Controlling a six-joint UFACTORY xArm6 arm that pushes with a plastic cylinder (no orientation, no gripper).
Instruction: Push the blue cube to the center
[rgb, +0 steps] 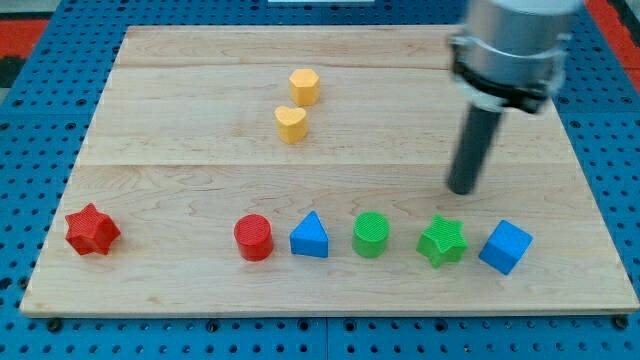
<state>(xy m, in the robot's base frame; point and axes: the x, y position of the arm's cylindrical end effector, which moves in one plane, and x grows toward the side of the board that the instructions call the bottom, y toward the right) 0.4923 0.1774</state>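
Note:
The blue cube (505, 246) sits near the view's bottom right on the wooden board (180, 140). My tip (461, 189) is moving just over the board above and to the left of the cube, just above the green star (441, 241). It touches no block. The rod rises to the grey arm end at the view's top right.
A row along the view's bottom holds a red star (91, 230), a red cylinder (254, 238), a blue triangle (310, 236) and a green cylinder (371, 234). A yellow hexagon (304, 87) and a yellow heart (290, 124) sit near the top middle. Blue pegboard surrounds the board.

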